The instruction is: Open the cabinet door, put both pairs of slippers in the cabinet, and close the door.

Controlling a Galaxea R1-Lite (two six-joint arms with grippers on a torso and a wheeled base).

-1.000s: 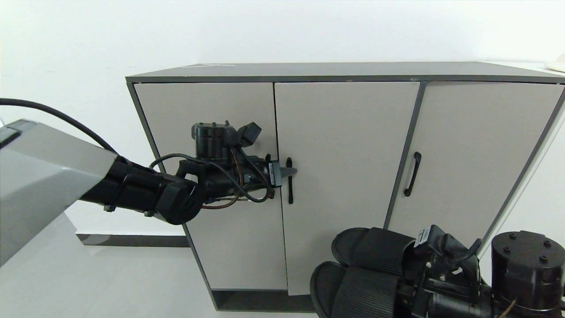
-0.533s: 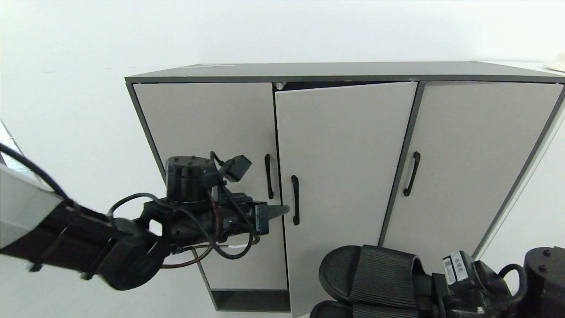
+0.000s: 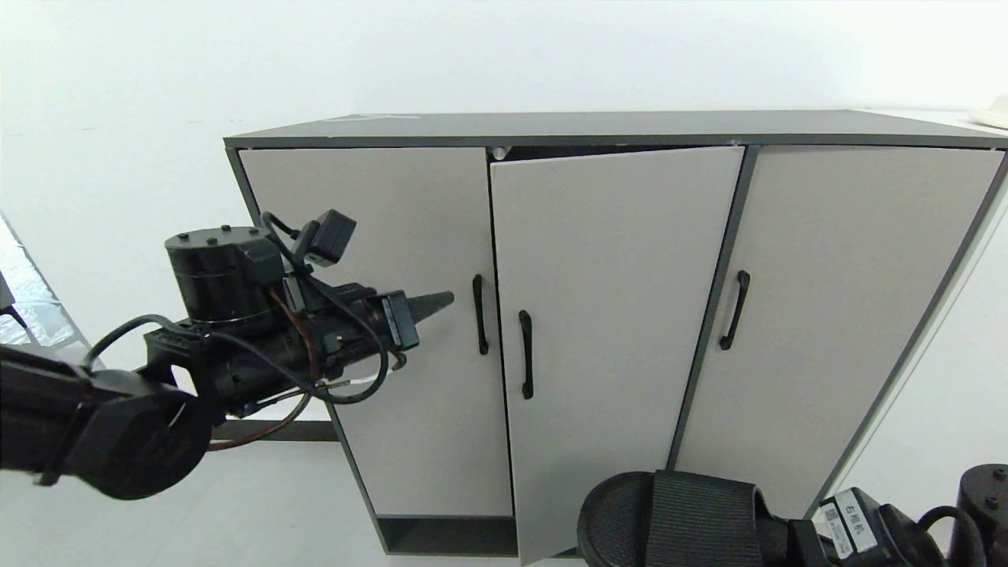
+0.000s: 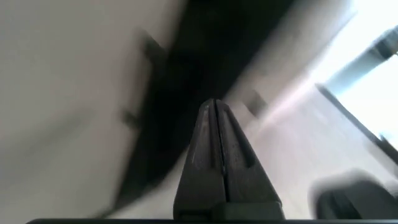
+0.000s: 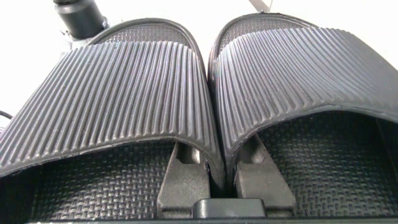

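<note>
The grey cabinet (image 3: 630, 124) has three pale doors. Its middle door (image 3: 622, 299) stands slightly ajar, with a dark gap along its top edge and a black handle (image 3: 525, 354). My left gripper (image 3: 442, 300) is shut and empty in front of the left door, just left of that door's handle (image 3: 478, 315); the left wrist view shows its fingers (image 4: 214, 121) pressed together. Low at the right, my right gripper (image 5: 217, 179) is shut on a pair of black ribbed slippers (image 3: 669, 520), pinching their inner side walls (image 5: 211, 93) together.
The right door (image 3: 850, 299) is closed, with its handle (image 3: 735, 309) at its left edge. A pale object (image 3: 994, 114) rests on the cabinet top at far right. White wall behind, light floor (image 3: 236, 504) to the left with a dark baseboard.
The middle door went from closed to slightly ajar. My left gripper left its handle, then drew back to the left. The right arm shifted with the slippers.
</note>
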